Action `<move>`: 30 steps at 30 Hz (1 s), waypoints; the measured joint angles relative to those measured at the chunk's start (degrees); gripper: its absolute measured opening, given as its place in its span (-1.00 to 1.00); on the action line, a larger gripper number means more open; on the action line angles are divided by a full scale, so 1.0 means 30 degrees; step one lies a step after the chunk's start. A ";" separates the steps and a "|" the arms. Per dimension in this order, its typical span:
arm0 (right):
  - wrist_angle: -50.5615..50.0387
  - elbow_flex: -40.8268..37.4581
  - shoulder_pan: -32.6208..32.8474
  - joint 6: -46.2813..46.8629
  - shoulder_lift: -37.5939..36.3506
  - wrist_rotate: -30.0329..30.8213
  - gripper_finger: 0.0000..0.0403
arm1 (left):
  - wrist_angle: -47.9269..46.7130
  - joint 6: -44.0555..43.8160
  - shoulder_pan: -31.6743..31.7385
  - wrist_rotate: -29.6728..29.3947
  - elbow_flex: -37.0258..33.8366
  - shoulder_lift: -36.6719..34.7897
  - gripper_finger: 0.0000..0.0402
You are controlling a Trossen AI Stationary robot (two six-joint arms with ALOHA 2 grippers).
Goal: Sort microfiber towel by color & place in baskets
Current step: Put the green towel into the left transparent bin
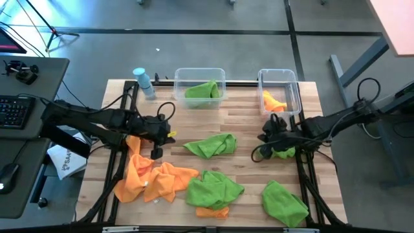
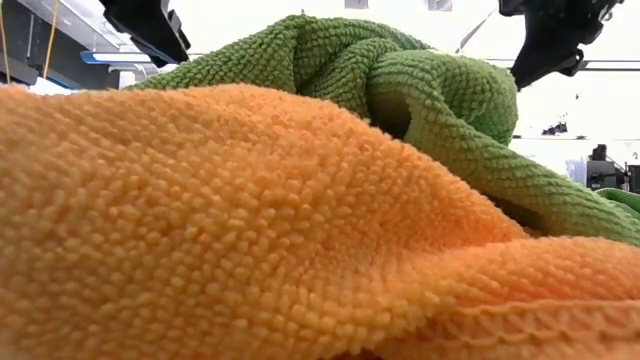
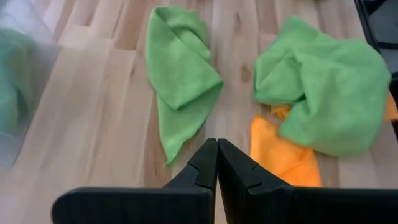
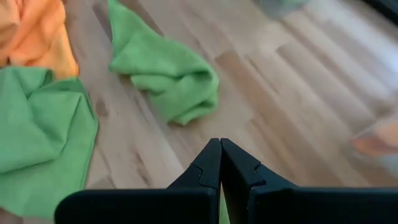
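Left tool (image 1: 157,153): fingers pressed together with nothing between them, hanging over the left part of the worktop (image 1: 246,107), at the edge of the orange towel heap (image 1: 155,180).
Right tool (image 1: 266,137): fingers also together; the wrist view showed no cloth between the tips. It hung over the right part of the worktop, with a small green towel (image 1: 283,153) just under that arm.
Middle green towel (image 1: 210,145): it lay between the two tools, a little nearer to the left tool, and its long axis ran across the worktop from one tool toward the other.
Wider basket (image 1: 200,85): beyond the left tool at the far edge, already with a green towel inside.
Narrower basket (image 1: 279,90): just beyond the right tool at the far edge, with an orange towel inside.
Other towels: one green bunch (image 1: 215,189) and one green towel (image 1: 284,203) lay on the near side of the tools.
Deciding relation: orange cloth lay right beside the left tool, but its basket stood beside the right tool, so I judge that this towel must travel across the worktop.
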 joint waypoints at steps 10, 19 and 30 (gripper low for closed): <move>-0.0411 0.0000 0.0000 0.0855 0.1141 -0.1563 -1.00 | 0.0060 0.0548 0.0012 0.0069 0.0000 0.0000 -1.00; -0.5745 0.0000 0.0000 0.1178 0.1325 -0.4116 -0.72 | 0.0050 0.0541 0.0015 0.0025 0.0000 0.0000 -1.00; -0.5579 0.0000 0.0000 -0.2008 0.3428 -0.5126 -0.29 | 0.0038 0.0534 0.0015 -0.0004 0.0007 0.0000 -1.00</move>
